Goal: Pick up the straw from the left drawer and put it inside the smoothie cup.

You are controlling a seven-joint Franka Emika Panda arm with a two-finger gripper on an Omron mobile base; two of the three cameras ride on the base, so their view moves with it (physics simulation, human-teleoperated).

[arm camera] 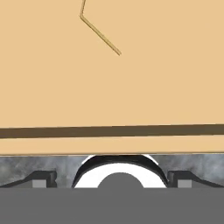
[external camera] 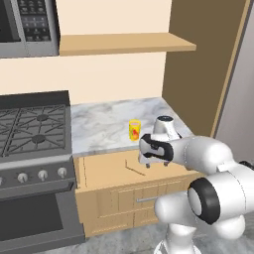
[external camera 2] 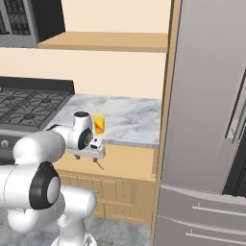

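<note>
Light-wood left drawer (external camera: 106,171) open; I see straw (external camera: 134,169) flat inside, my tool (arm camera: 112,177) above, fingers spread, empty. Smoothie cup (external camera: 134,130) on counter (external camera: 104,126).

Kitchen — stove (external camera: 32,131), marble counter (external camera: 111,124)

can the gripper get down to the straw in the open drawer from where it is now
Probably yes: the left drawer is pulled open, the straw lies bare on its floor, and the gripper hangs above it with nothing between.

No readable text anywhere. Microwave keypad (external camera: 33,21) shows small pale marks, probably button labels, too blurred to read. Smoothie cup (external camera: 134,130) carries a red-orange mark, no letters legible.
</note>
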